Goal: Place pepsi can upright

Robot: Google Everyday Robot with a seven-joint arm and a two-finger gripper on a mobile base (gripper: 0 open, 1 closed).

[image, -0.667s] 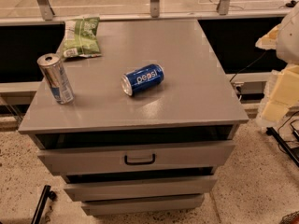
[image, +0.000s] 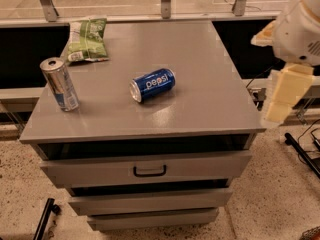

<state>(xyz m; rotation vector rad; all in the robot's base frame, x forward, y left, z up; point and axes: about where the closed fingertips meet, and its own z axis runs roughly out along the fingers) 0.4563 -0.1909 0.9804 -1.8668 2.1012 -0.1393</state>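
Camera view: the white arm [image: 300, 29] shows at the right edge, its cream gripper [image: 282, 95] hanging downward beside the grey cabinet [image: 210, 84], holding nothing; how wide it stands I cannot tell. Well to the gripper's left, the pepsi can [image: 152, 84] lies on its side on the cabinet top. Farther left stands a silver can [image: 60, 84], and a green bag [image: 87, 39] lies behind it.

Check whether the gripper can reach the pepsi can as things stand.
Probably yes. The gripper hangs off the right edge of the cabinet; the pepsi can lies on its side mid-top, nothing between them. The silver can and chip bag sit far left.
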